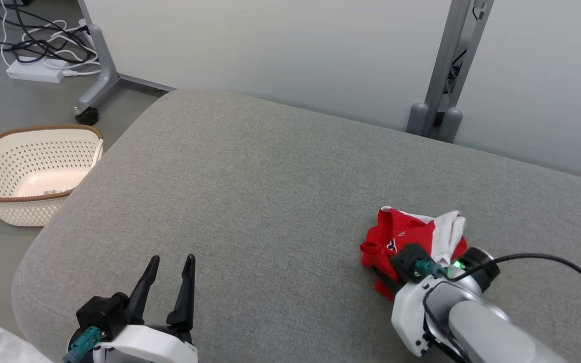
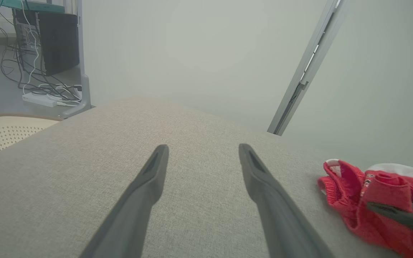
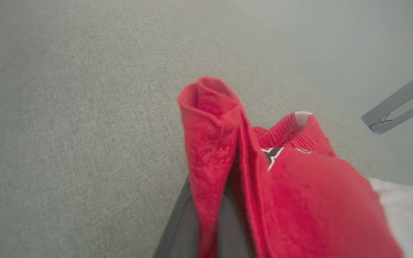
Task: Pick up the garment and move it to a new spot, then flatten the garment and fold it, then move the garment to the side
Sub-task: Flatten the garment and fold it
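The garment point(image 1: 411, 234), a crumpled red piece with white parts and a small black-and-white logo, lies at the right of the grey cushion point(image 1: 270, 201). My right gripper point(image 1: 382, 278) is shut on a red fold at its near edge, and the cloth covers most of the fingers. In the right wrist view the garment point(image 3: 292, 186) bunches over a grey finger point(image 3: 179, 229). My left gripper point(image 1: 172, 259) stands open over bare cushion at the lower left, far from the cloth. The left wrist view has those open fingers point(image 2: 149, 186) in front and the garment point(image 2: 350, 200) at the right.
A cream perforated basket point(image 1: 38, 130) sits on the floor left of the cushion. A pale partition with a grey metal leg point(image 1: 442, 101) stands behind. Cables and a power strip point(image 1: 36, 70) lie on the floor at the far left.
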Robot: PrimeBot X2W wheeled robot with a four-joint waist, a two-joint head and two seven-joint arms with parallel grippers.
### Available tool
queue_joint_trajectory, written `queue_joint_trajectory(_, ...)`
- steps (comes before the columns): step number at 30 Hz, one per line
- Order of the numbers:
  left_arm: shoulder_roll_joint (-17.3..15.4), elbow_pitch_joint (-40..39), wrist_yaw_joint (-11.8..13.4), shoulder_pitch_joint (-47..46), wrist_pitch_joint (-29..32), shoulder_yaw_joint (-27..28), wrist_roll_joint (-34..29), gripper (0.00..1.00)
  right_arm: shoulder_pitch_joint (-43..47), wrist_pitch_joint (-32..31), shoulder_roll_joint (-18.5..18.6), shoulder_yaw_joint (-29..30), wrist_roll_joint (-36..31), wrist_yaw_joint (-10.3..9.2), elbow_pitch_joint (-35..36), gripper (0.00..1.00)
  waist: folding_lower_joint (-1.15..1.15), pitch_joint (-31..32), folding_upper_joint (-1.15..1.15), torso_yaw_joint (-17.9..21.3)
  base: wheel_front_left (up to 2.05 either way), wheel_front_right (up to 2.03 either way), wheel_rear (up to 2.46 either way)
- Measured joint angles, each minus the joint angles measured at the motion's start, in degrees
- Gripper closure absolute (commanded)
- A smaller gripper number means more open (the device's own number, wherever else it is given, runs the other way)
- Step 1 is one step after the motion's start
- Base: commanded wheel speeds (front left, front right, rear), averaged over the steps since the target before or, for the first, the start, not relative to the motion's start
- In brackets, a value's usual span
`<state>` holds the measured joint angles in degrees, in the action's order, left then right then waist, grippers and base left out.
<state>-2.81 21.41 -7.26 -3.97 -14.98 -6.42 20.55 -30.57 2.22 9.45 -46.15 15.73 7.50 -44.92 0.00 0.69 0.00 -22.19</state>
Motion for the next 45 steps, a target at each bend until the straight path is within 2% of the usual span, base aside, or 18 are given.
queue_joint_trajectory(7,0.01,0.1,0.01,0.06,0.0,-0.35,0.21,0.0,-3.18,0.32,2.16,-3.04,3.83,0.0,-1.99,1.0,0.0,0.11,0.0,-0.31,0.0,0.0,0.0)
queue_joint_trajectory(12,0.0,-0.1,0.1,0.05,0.0,-0.64,0.57,0.0,-3.74,-0.78,2.81,-8.53,8.58,0.0,-3.36,1.0,0.0,-0.43,0.0,-0.47,0.0,0.0,0.0)
queue_joint_trajectory(13,0.0,-0.16,0.11,0.04,0.0,-0.67,0.6,0.0,-4.01,-1.03,3.03,-9.39,9.48,0.0,-3.58,0.85,0.0,-0.64,0.0,-0.48,0.0,0.0,0.0)
queue_joint_trajectory(14,0.0,-0.24,0.16,0.02,0.0,-0.76,0.68,0.0,-4.31,-1.14,3.31,-10.0,10.26,0.0,-3.75,0.3,0.0,-0.86,0.0,-0.5,0.0,0.0,0.0)
queue_joint_trajectory(15,0.0,-0.26,0.25,-0.01,0.0,-0.86,0.73,0.0,-4.58,-1.11,3.6,-10.54,11.01,0.0,-3.77,0.0,0.0,-1.09,0.0,-0.52,0.0,0.0,0.0)
queue_joint_trajectory(25,0.01,-0.14,0.42,-0.56,0.0,-1.2,0.92,0.0,-7.98,-0.86,5.91,-17.28,18.13,0.0,-1.25,0.0,0.0,-1.92,0.0,-0.52,0.0,0.0,0.0)
queue_joint_trajectory(35,0.0,0.44,0.52,-0.59,0.0,-0.54,0.53,0.0,-11.34,-2.69,7.28,-20.86,23.52,0.0,3.5,0.0,0.0,-0.12,0.0,0.39,0.0,0.0,0.0)
queue_joint_trajectory(39,0.02,0.59,0.51,-0.6,0.0,-0.59,0.23,0.0,-13.35,-4.33,8.84,-23.76,23.81,0.0,4.7,0.0,0.0,0.4,0.0,0.79,0.0,0.0,0.0)
queue_joint_trajectory(45,0.0,1.09,0.43,-0.65,0.01,-1.16,0.22,0.0,-16.44,-5.86,8.58,-26.25,25.66,0.0,7.1,0.0,0.0,1.05,0.0,0.26,0.0,0.0,0.0)
